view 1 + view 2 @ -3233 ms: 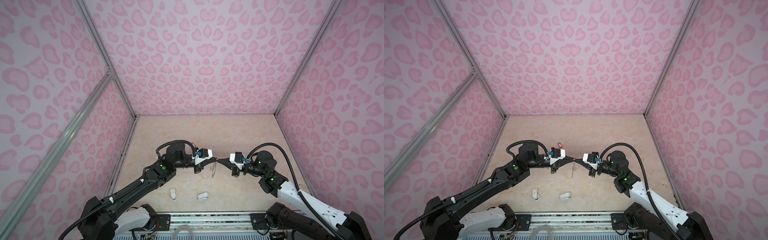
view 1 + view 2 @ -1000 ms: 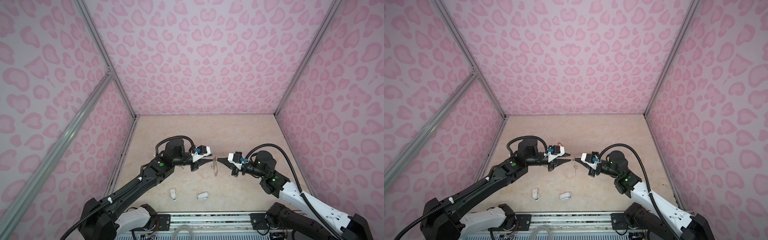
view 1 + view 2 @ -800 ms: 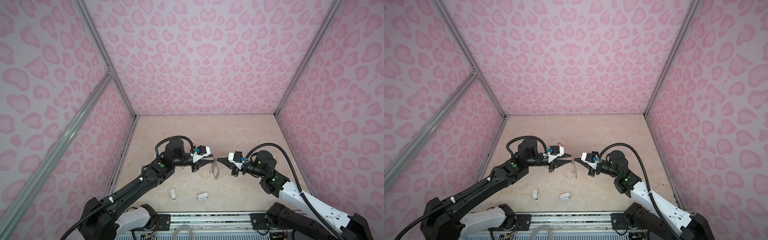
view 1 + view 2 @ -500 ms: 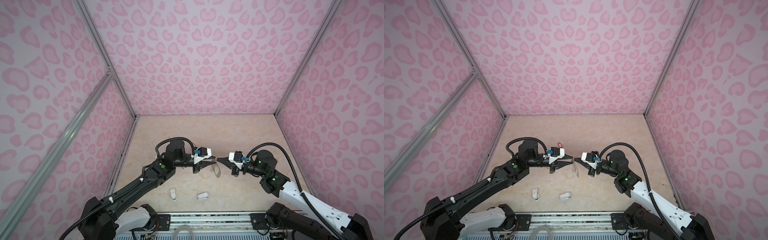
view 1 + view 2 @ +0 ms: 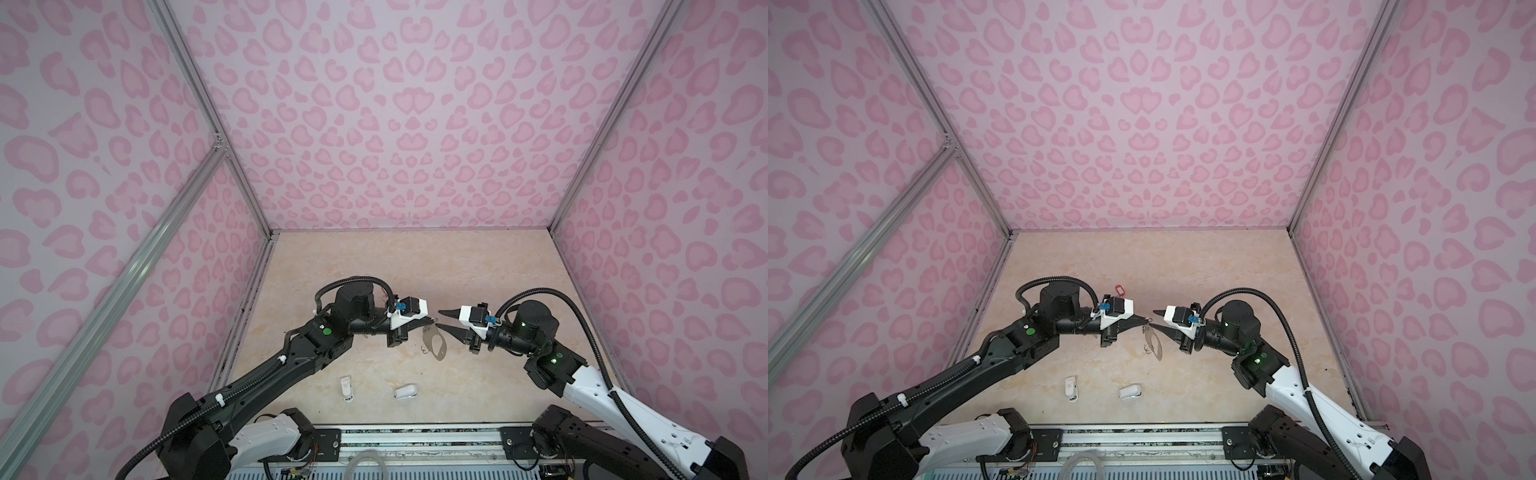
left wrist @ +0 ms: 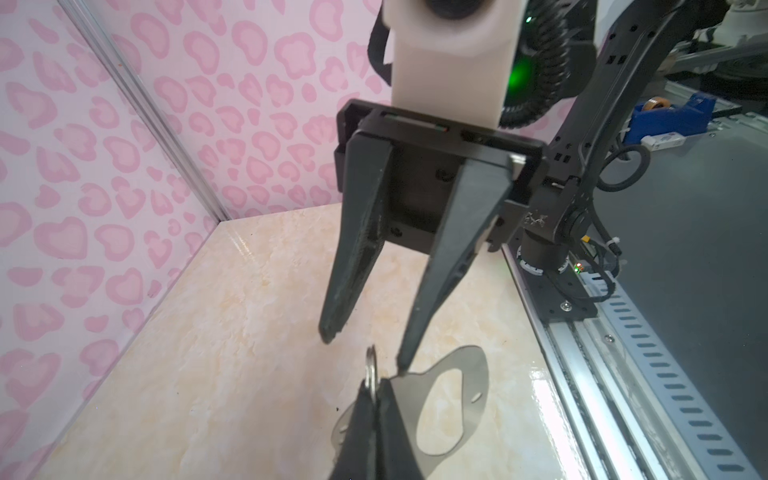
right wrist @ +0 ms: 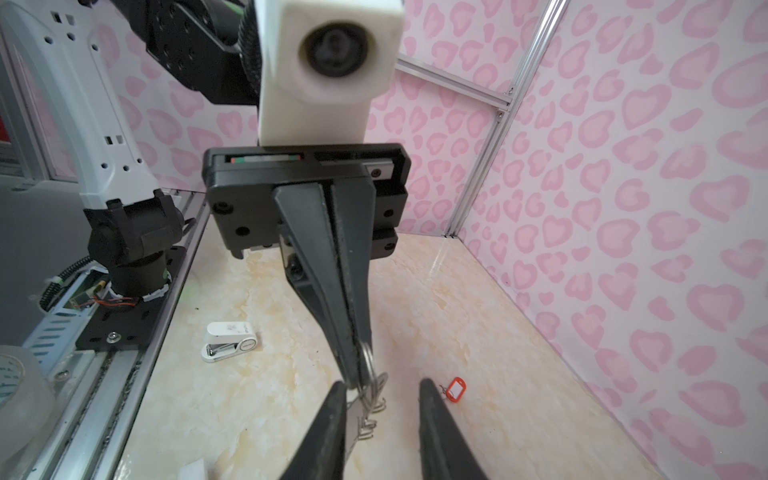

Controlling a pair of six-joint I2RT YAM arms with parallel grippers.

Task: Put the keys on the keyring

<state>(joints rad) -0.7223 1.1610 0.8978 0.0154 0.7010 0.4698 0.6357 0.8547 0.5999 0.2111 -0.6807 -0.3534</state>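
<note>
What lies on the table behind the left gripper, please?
An orange-tagged key lies there, beyond the left gripper, which is shut on the keyring. The wrist camera housing covers the table right behind it, and no blue-tagged key shows.

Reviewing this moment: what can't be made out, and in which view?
- Blue-tagged key: in no view; what hides it is unclear.
- Orange tag: its key too small in the right wrist view.
- Keyring: which ring the left tool pinches, covered by its fingers, left wrist view.
- Right tool: whether a fingertip touches the keyring, left wrist view, too close.
</note>
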